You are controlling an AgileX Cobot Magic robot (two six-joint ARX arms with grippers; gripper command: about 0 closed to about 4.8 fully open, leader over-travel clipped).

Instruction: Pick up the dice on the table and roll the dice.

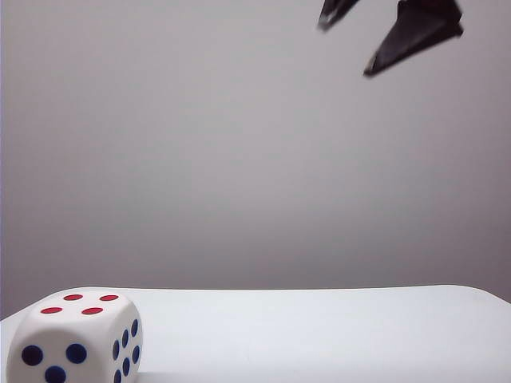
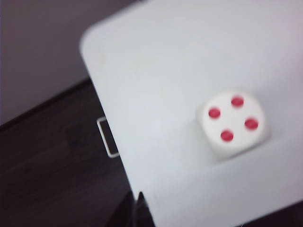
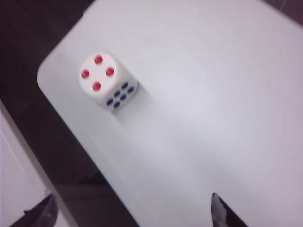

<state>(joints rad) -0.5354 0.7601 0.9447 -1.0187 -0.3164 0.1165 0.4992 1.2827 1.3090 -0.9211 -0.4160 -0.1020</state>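
The dice (image 1: pixel 73 338) is a big white cube resting on the table (image 1: pixel 319 335) near its left front, red four face up. From the left wrist view the dice (image 2: pixel 233 122) lies well ahead of my left gripper (image 2: pixel 136 208), whose dark fingertips sit pressed together over the table's (image 2: pixel 165 71) edge, holding nothing. My right gripper (image 3: pixel 132 210) is open wide and empty; the dice (image 3: pixel 106 79) sits far beyond it, near a table (image 3: pixel 213 94) corner. In the exterior view the right gripper (image 1: pixel 346 48) hangs high above the table at upper right.
A plain grey wall (image 1: pixel 239 159) stands behind the table. Dark floor (image 2: pixel 52 170) lies beyond the table's rounded corner, and a small white rectangular frame (image 2: pixel 108 137) sits against the table edge.
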